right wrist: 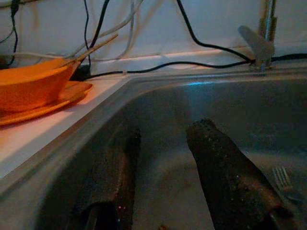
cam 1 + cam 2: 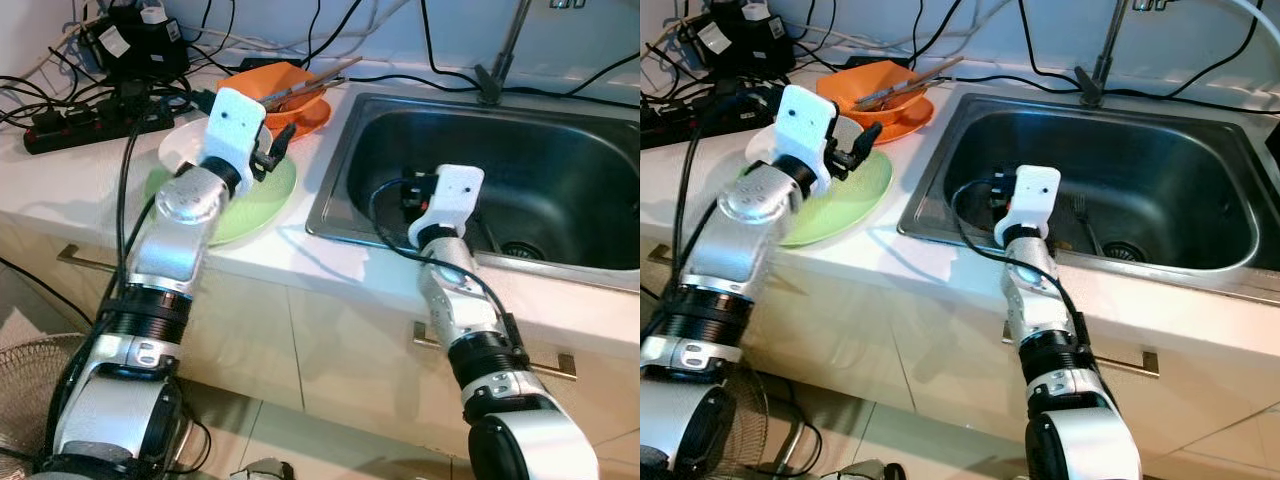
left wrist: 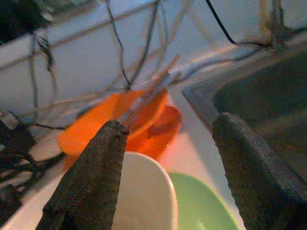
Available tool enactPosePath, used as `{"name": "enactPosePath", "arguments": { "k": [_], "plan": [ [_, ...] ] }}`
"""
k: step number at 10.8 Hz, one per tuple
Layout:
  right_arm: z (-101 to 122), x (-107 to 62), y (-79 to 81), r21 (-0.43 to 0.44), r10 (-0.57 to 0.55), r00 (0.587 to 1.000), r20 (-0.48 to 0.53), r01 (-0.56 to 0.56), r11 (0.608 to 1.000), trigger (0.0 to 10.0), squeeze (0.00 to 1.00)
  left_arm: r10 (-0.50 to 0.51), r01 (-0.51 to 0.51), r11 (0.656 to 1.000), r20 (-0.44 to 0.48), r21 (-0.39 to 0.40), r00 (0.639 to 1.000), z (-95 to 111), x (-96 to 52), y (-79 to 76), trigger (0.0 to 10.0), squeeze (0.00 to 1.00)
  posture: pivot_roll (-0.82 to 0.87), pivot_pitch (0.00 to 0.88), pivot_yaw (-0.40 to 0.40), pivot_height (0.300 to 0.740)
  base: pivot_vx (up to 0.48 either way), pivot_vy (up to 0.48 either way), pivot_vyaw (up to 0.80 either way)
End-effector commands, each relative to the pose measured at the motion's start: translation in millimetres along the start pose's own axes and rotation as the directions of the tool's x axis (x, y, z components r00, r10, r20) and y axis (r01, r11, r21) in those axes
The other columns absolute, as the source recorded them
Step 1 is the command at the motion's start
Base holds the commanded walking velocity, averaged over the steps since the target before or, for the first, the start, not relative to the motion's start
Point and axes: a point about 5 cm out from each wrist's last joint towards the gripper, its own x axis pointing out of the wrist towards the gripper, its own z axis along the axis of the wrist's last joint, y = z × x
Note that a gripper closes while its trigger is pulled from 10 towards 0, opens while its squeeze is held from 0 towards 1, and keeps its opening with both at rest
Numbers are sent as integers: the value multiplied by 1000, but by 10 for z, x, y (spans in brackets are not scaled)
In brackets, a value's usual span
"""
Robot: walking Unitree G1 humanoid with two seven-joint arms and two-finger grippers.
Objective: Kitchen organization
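Note:
My left gripper [image 2: 272,150] hovers open above a white bowl [image 3: 144,191] that sits on a green plate [image 2: 262,205] on the counter. Just beyond it stands an orange bowl [image 2: 275,85] on an orange plate [image 2: 312,118], with chopsticks [image 2: 312,80] resting across the bowl. My right gripper [image 1: 168,132] is held level above the steel sink [image 2: 560,130], open, with nothing between its fingers. A fork [image 1: 283,179] lies on the sink floor beside it.
A faucet [image 2: 500,60] rises behind the sink, and a drain [image 2: 522,250] sits in its floor. A power strip [image 2: 90,125] and tangled black cables crowd the counter's back left. A fan grille [image 2: 30,390] stands on the floor at the left.

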Motion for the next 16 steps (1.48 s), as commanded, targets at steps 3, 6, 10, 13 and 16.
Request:
{"name": "enactPosePath", "arguments": {
  "k": [3,6,10,13,16],
  "plan": [
    [-4,-26,42,9,16,1000,-5,-16,1000,10000,0,-78,84,995,-107,58,991,27,-45,-9,10000,0,61,10,85,740,0,0,0],
    [-27,-37,70,15,26,1000,-13,-26,1000,10000,0,-25,62,987,-241,151,970,-59,-145,82,10000,0,69,0,88,740,0,0,0],
    [-39,-48,74,17,27,1000,-16,-27,999,10000,0,9,55,983,-346,175,938,-259,-182,137,10000,0,60,0,95,740,0,0,0],
    [-41,-50,69,16,24,1000,-17,-24,1000,10000,0,-3,75,981,-376,177,927,-313,-184,115,10000,0,58,0,97,740,0,0,0],
    [-41,-50,69,16,24,1000,-17,-24,1000,10000,0,-3,75,981,-376,177,927,-313,-184,115,10000,0,58,0,97,740,0,0,0]
  ]
}}
